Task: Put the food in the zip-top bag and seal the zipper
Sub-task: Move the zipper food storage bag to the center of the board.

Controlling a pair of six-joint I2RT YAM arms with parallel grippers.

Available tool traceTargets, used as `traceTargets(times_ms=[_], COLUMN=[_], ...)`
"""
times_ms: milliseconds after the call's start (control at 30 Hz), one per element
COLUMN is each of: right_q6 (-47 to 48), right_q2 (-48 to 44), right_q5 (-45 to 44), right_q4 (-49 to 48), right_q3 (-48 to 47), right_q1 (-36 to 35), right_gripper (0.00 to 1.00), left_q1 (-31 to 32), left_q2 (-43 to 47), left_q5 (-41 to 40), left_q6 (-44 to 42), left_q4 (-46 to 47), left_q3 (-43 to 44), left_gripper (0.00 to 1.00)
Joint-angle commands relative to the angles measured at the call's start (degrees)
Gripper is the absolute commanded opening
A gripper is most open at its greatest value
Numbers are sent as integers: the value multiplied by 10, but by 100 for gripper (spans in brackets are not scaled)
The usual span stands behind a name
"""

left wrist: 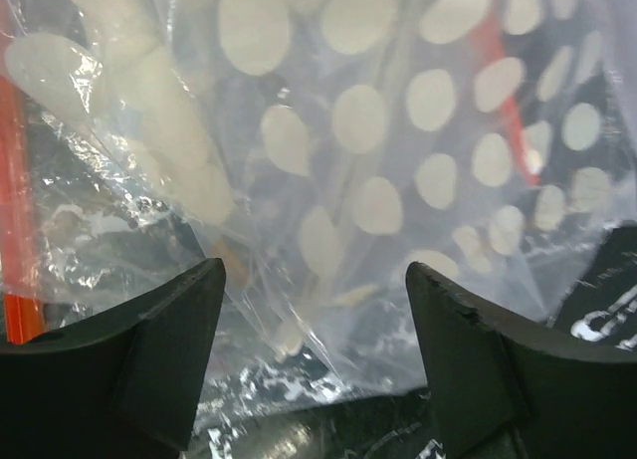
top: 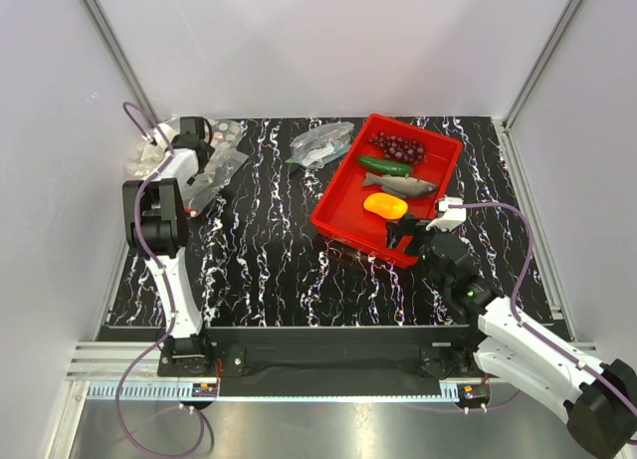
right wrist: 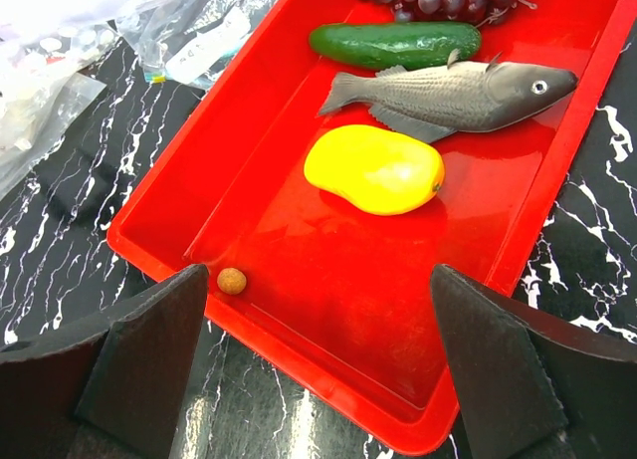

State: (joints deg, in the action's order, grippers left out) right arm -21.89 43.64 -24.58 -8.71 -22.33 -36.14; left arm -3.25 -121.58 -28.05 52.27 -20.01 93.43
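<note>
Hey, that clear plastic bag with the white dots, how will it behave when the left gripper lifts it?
Probably floppy: the clear dotted plastic bag lies crumpled and creased in front of the open left gripper. Likely light, since the film looks thin and see-through. Its glossy surface may slip out of a shallow pinch.
</note>
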Motion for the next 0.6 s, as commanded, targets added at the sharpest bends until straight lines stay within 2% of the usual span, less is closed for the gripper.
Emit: traceTargets(times_ms=[0,67,100,133,167,267,367,400,567], right_q6=[-3,-3,-2,-1,0,0,4,4,5], right_q2=[2,6,8,10,11,13,13,14,19], right_q5=[-24,-25,-26,-25,-26,-26,-20,-17,-14], right_q4=[-12,-13,-13,-12,-11,-10,-13,-14,-10], right_q3=[-11,-11,-12,-14,-16,-17,-18,-18,-23], right_q1=[2,2,2,2,2,2,2,2,2], right_gripper=[100,100,100,100,100,100,100,100,100], left_q1=[-20,-25,-26,-28,-29,-28,-17,-12,30], left_q2=[-28,-28,-25,-24,-18,3,63,106,261], left_q5=[46,58,65,73,80,94,114,119,123], left_q6=[14,10,8,4,2,-11,-19,-21,-50], left_q4=[8,22,25,29,30,31,60,71,117], left_q3=[25,25,26,26,25,9,-60,-112,-245], left_gripper=[74,54,40,15,3,0,0,0,0])
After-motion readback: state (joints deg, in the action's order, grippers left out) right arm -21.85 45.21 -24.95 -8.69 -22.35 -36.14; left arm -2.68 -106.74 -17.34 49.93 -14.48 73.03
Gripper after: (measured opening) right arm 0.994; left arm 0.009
